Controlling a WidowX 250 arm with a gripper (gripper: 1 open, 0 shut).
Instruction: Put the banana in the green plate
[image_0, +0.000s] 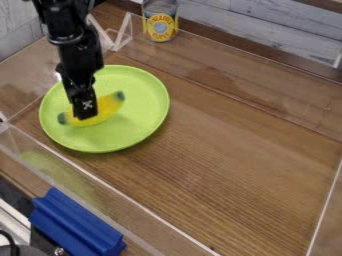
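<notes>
tool (83, 103): jaw gap hidden, grip on banana (102, 106) unclear
risk: lifting may drag banana off green plate (140, 120)

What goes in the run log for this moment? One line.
gripper: over plate, jaws unclear | banana: on green plate | task: apparently placed

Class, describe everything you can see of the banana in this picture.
The banana is small, curved and bright yellow, with a smooth plastic look. It lies flat on the left half of the green plate, well inside the rim. The gripper stands over it, pointing down, and hides part of its middle, so both ends show. The jaws look open; whether they touch the banana cannot be told.
</notes>
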